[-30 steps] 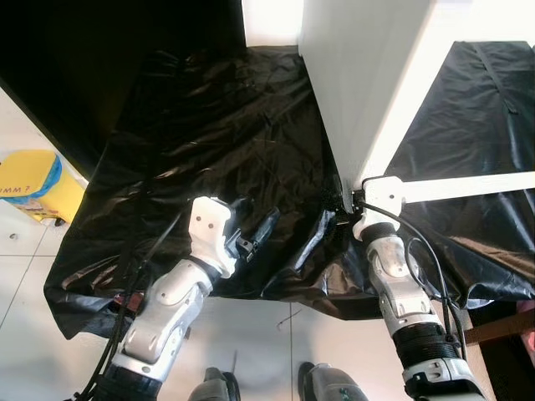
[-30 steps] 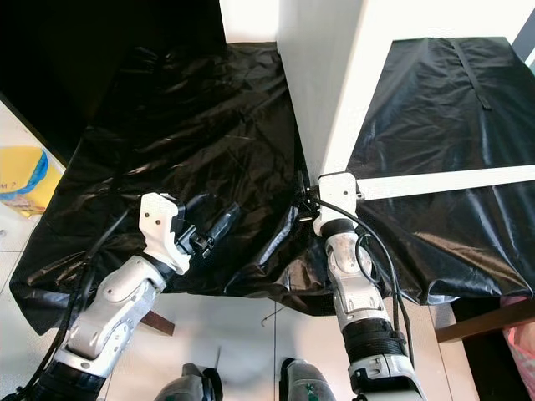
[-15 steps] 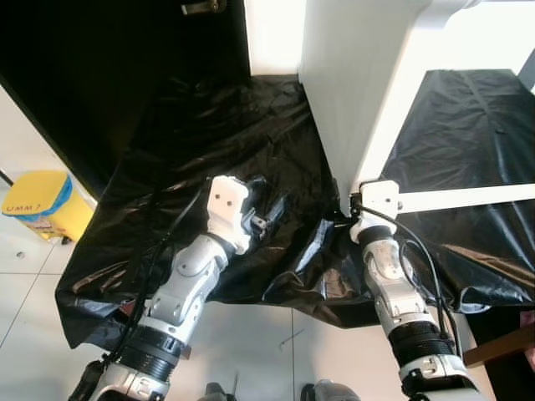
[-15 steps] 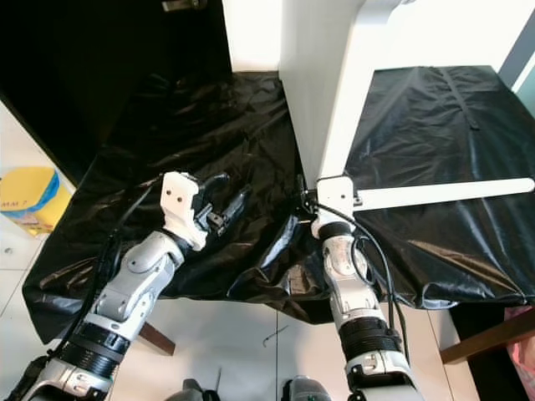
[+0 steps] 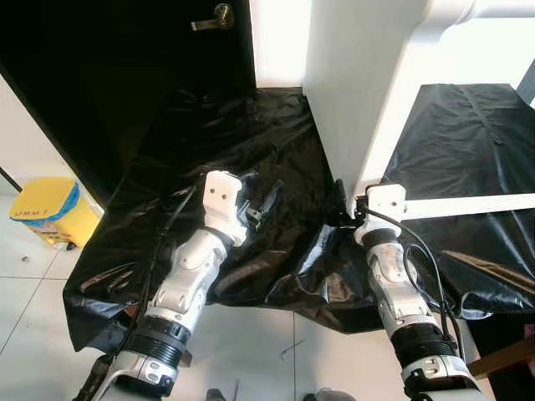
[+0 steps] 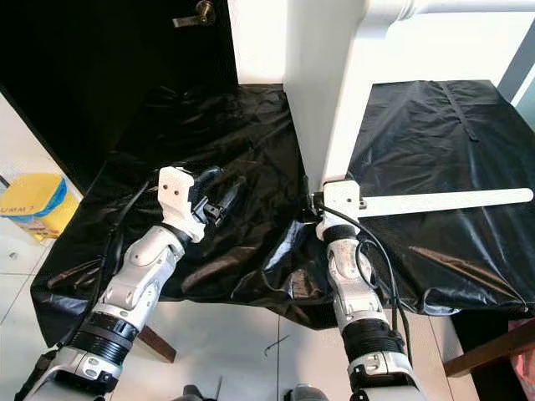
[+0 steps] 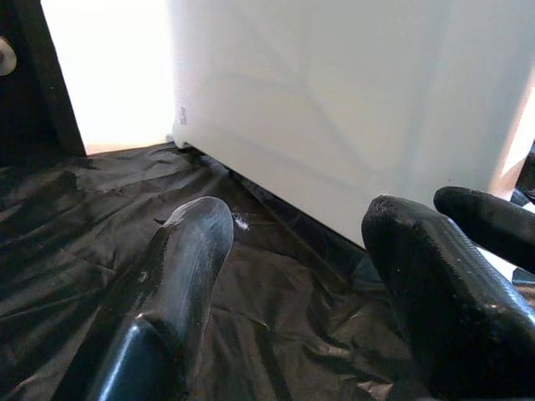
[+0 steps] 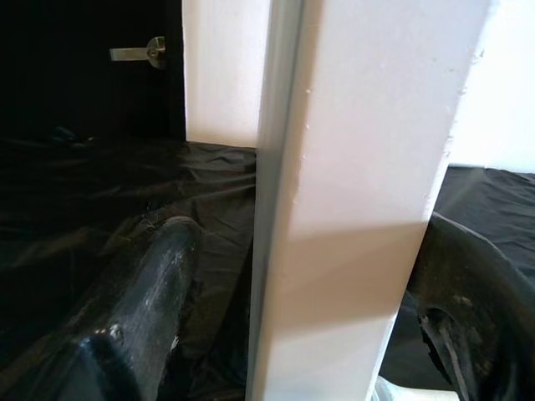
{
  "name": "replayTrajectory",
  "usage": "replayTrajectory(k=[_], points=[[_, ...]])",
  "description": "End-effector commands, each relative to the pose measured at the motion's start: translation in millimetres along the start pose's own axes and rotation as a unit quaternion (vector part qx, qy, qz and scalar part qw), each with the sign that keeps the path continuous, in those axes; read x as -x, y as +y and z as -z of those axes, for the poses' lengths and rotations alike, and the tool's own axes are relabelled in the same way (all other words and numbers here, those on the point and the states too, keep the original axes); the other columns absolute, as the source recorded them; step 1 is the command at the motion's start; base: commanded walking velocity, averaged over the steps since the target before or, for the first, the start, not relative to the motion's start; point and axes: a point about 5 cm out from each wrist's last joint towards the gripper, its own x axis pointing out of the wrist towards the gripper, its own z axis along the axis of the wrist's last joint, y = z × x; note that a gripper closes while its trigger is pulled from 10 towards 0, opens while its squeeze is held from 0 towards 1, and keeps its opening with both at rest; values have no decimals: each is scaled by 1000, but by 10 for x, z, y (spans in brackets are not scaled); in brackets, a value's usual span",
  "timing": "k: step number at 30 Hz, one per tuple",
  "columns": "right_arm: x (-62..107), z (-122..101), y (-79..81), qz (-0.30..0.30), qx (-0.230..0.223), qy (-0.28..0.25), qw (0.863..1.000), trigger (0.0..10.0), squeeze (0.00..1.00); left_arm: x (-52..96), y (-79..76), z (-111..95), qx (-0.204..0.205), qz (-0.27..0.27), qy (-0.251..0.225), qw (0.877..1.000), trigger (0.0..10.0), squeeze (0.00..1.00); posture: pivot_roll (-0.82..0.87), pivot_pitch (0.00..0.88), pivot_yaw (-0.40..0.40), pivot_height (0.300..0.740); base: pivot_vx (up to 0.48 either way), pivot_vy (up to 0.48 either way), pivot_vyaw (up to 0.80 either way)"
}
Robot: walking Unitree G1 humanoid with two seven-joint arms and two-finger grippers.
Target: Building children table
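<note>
A white table [image 5: 351, 92] lies on its side on a black plastic sheet [image 5: 209, 125], its top standing upright. One white leg [image 5: 468, 203] runs out to the right low down, and another [image 5: 485, 10] higher up. My right gripper [image 5: 341, 205] is at the foot of the top's near edge. In the right wrist view its fingers [image 8: 142, 292] sit on either side of that white edge [image 8: 351, 184], open around it. My left gripper [image 5: 261, 194] hovers over the sheet left of the table, open, with nothing between its fingers [image 7: 188, 251].
A dark door with a metal handle [image 5: 213, 17] stands behind the sheet. A yellow bin [image 5: 42, 209] sits on the white tiled floor at the left. A wooden bar [image 5: 501, 359] shows at the lower right.
My left arm has reached forward over the sheet toward the table. The camera has tilted up, bringing the door handle into view. My right gripper has stayed on the table edge.
</note>
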Motion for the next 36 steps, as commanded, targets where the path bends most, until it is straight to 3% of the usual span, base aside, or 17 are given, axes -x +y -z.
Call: replayTrajectory(k=[1,2,22,27,31,36], points=[[33,77,32,-1,-13,16,1000,10000,0,24,-31,24,-6,28,2,1000,1176,0,-142,0,41,740,0,0,0],[31,98,34,-1,-19,23,1000,10000,0,25,-40,36,-11,30,6,999,10000,0,-141,0,41,740,0,0,0],[-318,194,70,-3,-64,86,994,10000,0,48,-94,89,-23,31,16,999,10000,0,-113,35,42,740,0,0,0],[-344,227,117,-18,-64,101,993,10000,0,63,-101,92,-23,30,15,999,10000,0,-108,41,41,740,0,0,0],[-382,242,48,10,-61,107,992,10000,0,76,-114,97,-22,29,16,999,10000,0,-105,45,42,740,0,0,0],[-428,219,49,-5,-74,103,992,10000,0,82,-124,100,-23,31,16,999,10000,0,-103,46,42,740,0,0,0]])
